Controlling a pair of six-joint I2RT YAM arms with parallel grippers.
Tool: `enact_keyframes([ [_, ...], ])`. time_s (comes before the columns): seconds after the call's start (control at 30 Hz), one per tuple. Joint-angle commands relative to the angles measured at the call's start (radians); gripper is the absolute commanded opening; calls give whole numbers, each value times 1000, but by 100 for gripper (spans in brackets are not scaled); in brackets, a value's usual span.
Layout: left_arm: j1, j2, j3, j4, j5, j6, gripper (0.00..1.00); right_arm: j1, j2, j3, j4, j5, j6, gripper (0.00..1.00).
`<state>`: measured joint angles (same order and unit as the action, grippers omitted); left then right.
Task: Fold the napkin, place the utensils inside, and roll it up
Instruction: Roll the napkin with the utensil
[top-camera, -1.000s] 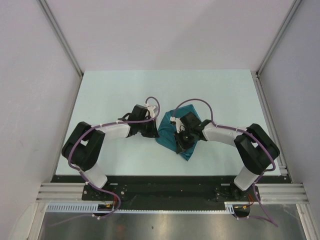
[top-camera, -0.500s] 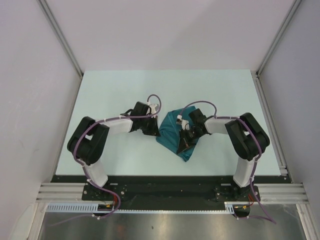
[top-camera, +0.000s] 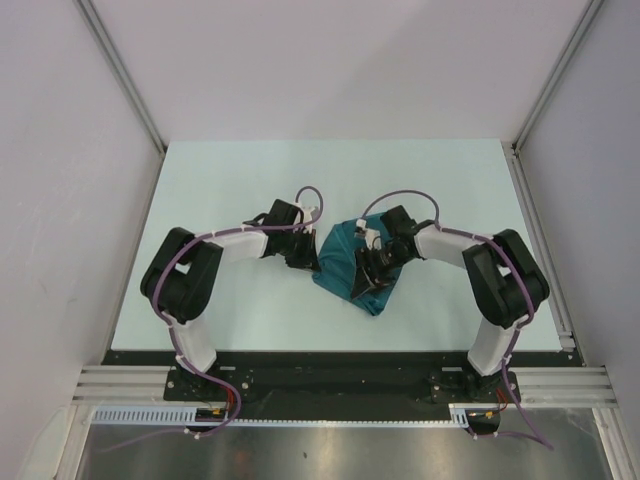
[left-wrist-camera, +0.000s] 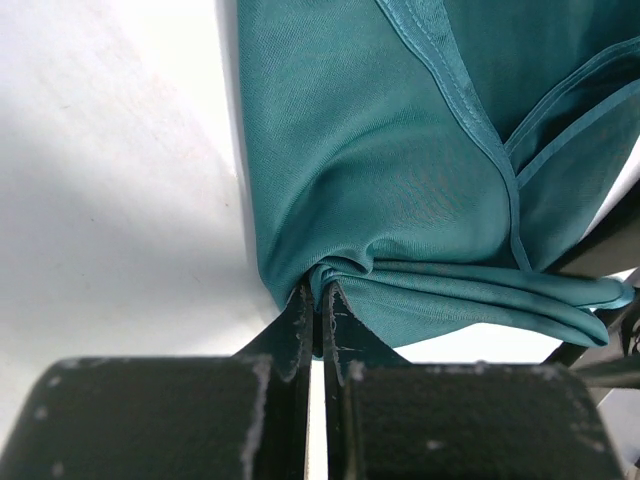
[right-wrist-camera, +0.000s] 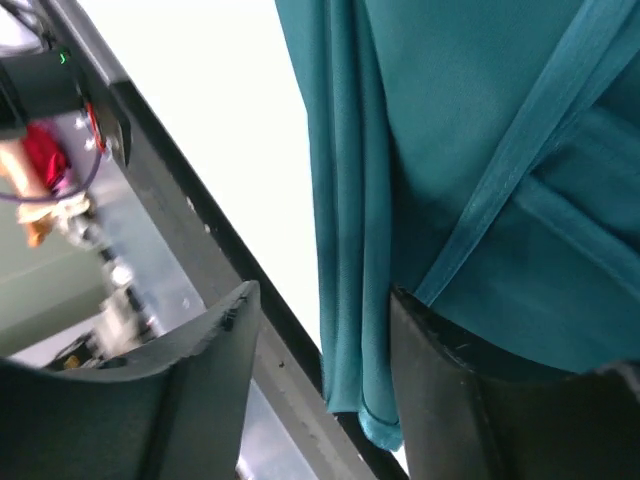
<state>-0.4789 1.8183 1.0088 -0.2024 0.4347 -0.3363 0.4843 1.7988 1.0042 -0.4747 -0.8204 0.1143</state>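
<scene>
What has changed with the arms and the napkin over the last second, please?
The left arm and right arm drew their elbows inward, toward the table's middle. The left gripper stays shut on the napkin's edge, the right gripper is opening at the cloth, and the napkin remains bunched mid-table.

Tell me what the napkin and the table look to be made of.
The napkin looks like thin woven cloth, likely synthetic or satin-type: fine weave, slight sheen, stitched hem, soft gathers where the left gripper pinches it. The table seems a hard, smooth, matt pale sheet, perhaps laminate or painted board; which, I cannot tell.
</scene>
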Motion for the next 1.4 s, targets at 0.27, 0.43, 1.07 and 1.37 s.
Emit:
enact_keyframes([
  [0.27,16,29,37,-11,-11,33,0,114,-185,131,70,292,-16,50],
  [0.43,16,27,40,-17,-13,34,0,186,-142,114,62,217,33,49],
  [1.07,16,12,36,-22,-16,36,0,70,-233,-70,-120,420,99,48],
  [1.37,16,10,34,-15,-11,34,0,53,-269,-26,-142,412,87,49],
])
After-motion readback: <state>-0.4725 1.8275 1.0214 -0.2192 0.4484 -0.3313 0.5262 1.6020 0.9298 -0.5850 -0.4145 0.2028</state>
